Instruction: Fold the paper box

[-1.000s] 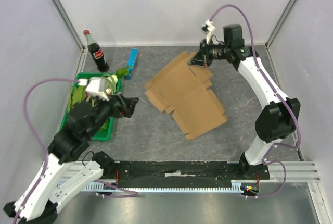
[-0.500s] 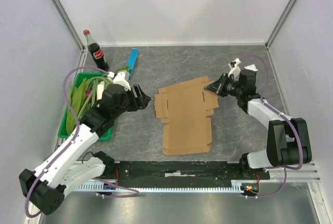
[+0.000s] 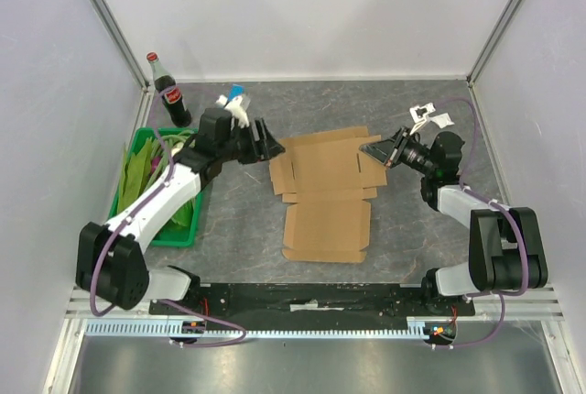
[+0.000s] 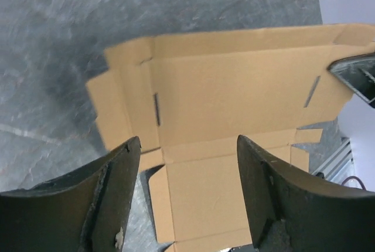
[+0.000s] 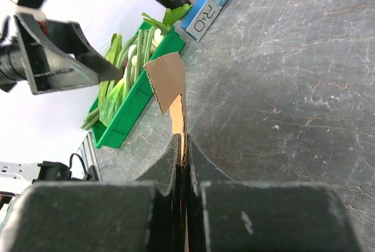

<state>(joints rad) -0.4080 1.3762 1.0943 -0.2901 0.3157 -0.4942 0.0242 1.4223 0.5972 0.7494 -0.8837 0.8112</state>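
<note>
The paper box, a flat brown cardboard blank with flaps and slits, is held up over the grey table in the middle. My right gripper is shut on its right edge; in the right wrist view the cardboard runs edge-on between the closed fingers. My left gripper is open and empty at the blank's upper left corner, well above the table. In the left wrist view the blank fills the space beyond the two spread fingers.
A green tray of leafy greens stands at the left. A cola bottle stands at the back left corner. A slim blue bar lies behind my left gripper. Walls enclose the table on three sides.
The left arm has swung up and right to the blank's upper left corner. The right gripper moved the blank towards the middle and squared it; it shifted only slightly in the last half second.
</note>
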